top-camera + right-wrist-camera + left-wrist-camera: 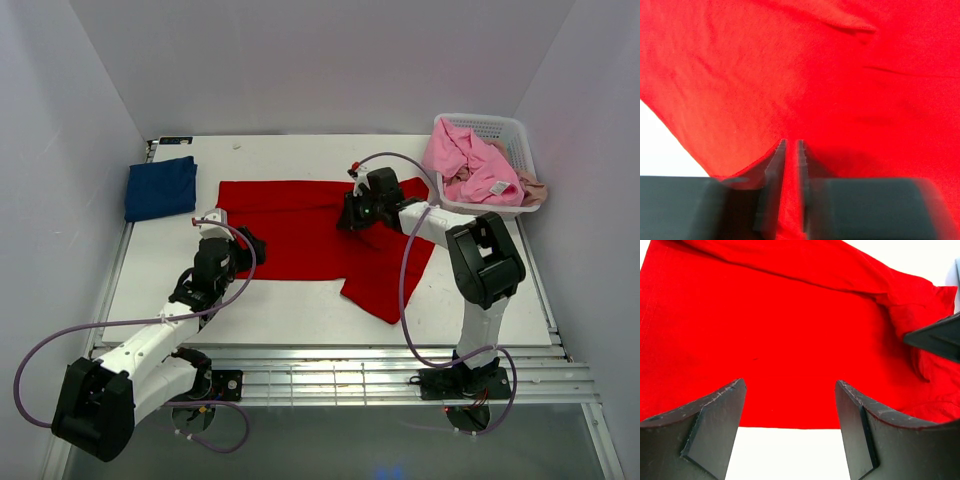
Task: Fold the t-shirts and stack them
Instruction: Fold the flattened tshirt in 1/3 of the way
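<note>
Across the middle of the bench (pixel 300 310) the red t-shirt (pixel 290 235) lies spread; soft, light and limp, it will likely sag and crease, so hems or corners look the best hold. At the far right a white basket (pixel 520 135) holds a crumpled pink t-shirt (pixel 470 165) and a beige t-shirt (pixel 533 190). A folded navy t-shirt (pixel 160 187) sits far left. Right fingers (pixel 775 170) are slightly apart and empty, just above the red cloth; left fingers (pixel 715 415) stand released over its near left edge
</note>
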Robot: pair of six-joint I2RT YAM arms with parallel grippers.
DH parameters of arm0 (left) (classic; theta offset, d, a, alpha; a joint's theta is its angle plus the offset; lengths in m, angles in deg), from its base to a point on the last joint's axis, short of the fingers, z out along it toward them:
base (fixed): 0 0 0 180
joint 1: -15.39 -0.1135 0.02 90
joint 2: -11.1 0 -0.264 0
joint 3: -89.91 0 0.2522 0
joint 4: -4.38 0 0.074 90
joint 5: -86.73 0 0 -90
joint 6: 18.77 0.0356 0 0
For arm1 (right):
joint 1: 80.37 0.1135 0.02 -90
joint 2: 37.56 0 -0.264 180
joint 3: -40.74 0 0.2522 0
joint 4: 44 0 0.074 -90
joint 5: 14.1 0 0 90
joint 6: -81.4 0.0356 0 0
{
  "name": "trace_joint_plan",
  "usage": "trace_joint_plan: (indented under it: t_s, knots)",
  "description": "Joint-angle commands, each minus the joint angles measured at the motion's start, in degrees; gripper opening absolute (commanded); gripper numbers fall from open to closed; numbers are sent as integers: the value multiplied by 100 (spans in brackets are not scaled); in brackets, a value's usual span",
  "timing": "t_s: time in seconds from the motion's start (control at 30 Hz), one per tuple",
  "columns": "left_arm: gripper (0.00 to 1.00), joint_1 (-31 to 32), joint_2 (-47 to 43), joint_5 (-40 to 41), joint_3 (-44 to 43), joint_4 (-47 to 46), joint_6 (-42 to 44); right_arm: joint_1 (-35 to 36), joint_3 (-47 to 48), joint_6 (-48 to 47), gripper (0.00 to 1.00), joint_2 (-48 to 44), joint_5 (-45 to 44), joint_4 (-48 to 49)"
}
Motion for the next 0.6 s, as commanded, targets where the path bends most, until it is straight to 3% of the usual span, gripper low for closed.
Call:
trace_joint_plan:
  t_s: [0.0,0.1,0.33,0.57]
  knots:
    - [82,13,-139,3,13,-54,-35,79,-155,143,27,-152,517,224]
    - [82,13,-95,-32,4,-54,-44,88,-199,117,40,-248,527,215]
    - [82,13,-95,-6,22,-54,-35,80,-251,-15,43,-941,168,153]
    - [82,13,-33,38,31,-98,-53,-25,-454,-261,18,-1312,-1545,-66]
